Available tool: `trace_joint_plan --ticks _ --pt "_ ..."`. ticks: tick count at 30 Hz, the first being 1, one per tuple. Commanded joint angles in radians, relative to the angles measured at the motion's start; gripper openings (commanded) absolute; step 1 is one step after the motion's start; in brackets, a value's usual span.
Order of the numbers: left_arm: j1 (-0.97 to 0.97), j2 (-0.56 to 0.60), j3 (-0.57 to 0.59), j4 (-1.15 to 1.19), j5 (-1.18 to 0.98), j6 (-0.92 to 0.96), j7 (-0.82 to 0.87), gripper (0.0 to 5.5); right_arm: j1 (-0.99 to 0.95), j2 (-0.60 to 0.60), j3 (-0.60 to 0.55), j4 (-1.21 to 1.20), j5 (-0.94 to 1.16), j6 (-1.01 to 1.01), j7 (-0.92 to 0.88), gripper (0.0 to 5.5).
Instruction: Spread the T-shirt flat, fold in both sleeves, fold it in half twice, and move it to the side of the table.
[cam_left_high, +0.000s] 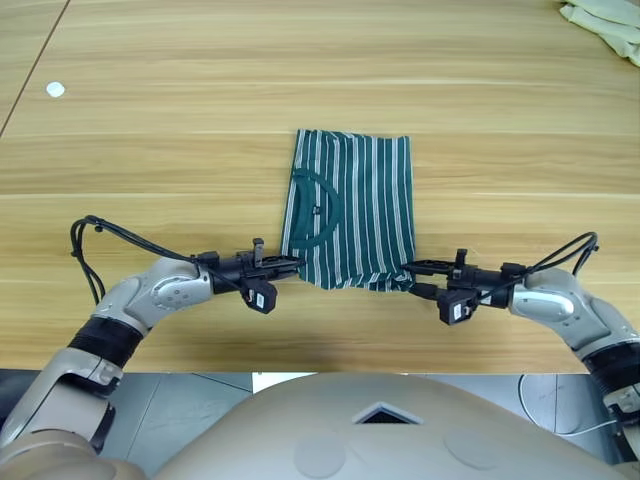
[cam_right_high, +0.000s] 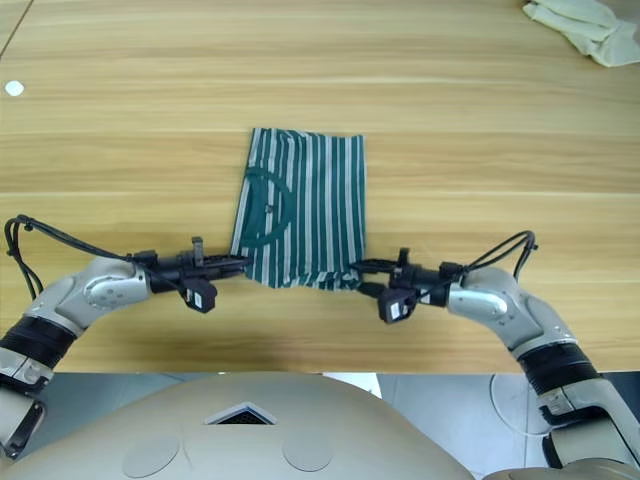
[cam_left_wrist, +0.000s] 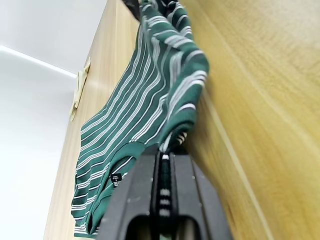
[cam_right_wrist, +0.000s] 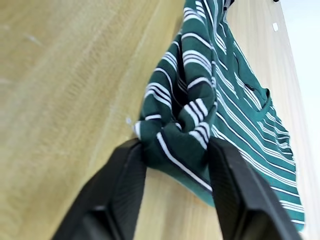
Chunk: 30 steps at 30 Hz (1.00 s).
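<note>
Left eye view: a green T-shirt (cam_left_high: 350, 205) with white stripes lay folded into a narrow rectangle at the middle of the wooden table (cam_left_high: 180, 110), its collar toward the robot's left.
Left gripper (cam_left_high: 296, 263): fingers were pressed together on the shirt's near-left corner, low over the wood.
Right gripper (cam_left_high: 407, 271): fingers pinched a bunch of fabric at the near-right corner.
Far right corner: a pale crumpled cloth (cam_left_high: 605, 22) lay well apart.

Wood table (cam_left_high: 300, 90); pale cloth (cam_left_high: 605, 25) far R corner; grey floor (cam_left_high: 180, 385) below.
</note>
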Motion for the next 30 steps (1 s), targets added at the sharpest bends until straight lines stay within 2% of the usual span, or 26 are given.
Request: trace_joint_plan --ticks 1,6,10,13,16,21,27,30 --pt "0.07 -0.031 -0.076 0.119 0.097 0.064 -0.037 0.07 0.025 -0.011 0.005 -0.043 0.023 0.003 0.024 1.18" --pt "0.101 -0.034 -0.075 0.103 0.045 0.056 -0.046 0.07 0.027 0.011 -0.029 -0.058 0.049 0.028 -0.008 0.28" --pt "0.192 -0.003 -0.084 -0.006 -0.115 0.047 -0.093 0.04 0.046 0.002 -0.093 -0.018 0.085 0.051 -0.046 0.21" --pt "0.273 -0.01 -0.077 -0.091 -0.154 0.059 -0.073 0.03 0.144 -0.034 -0.118 -0.051 0.164 0.059 -0.028 0.21" --pt "0.286 -0.033 -0.017 -0.184 -0.222 0.092 -0.038 0.03 0.204 -0.037 -0.157 -0.123 0.264 0.083 -0.023 0.21" --pt "0.183 -0.136 0.142 -0.142 -0.238 0.175 0.086 0.03 0.124 0.02 -0.183 -0.131 0.286 0.128 -0.029 0.21" --pt "0.128 -0.201 0.196 -0.116 -0.2 0.25 0.123 0.03 -0.043 0.1 -0.201 -0.129 0.314 0.205 -0.035 0.21" --pt "0.065 -0.226 0.215 -0.068 -0.178 0.291 0.136 0.03 -0.174 0.177 -0.191 -0.032 0.256 0.24 -0.07 0.21"
